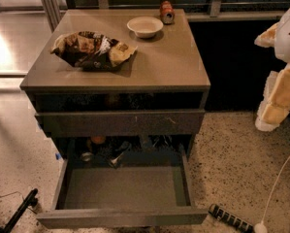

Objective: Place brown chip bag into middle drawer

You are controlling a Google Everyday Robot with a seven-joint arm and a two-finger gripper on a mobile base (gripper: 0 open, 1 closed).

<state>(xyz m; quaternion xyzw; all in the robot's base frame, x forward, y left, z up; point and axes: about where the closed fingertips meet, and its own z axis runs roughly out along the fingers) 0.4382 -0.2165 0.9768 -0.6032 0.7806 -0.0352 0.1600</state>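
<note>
The brown chip bag [92, 50] lay crumpled on the left of the cabinet top [169, 62], its long axis running side to side. The middle drawer [125, 188] stood pulled out below. The gripper [270, 114] hung at the far right, well apart from the bag; it was open.

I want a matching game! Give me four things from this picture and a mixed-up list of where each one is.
1 brown chip bag
2 white bowl
3 middle drawer
4 tool

A pulled open, low down
B right of the cabinet, in the air
C cabinet top, front left
D cabinet top, back, beside the can

Pairs: 1-C, 2-D, 3-A, 4-B
</note>
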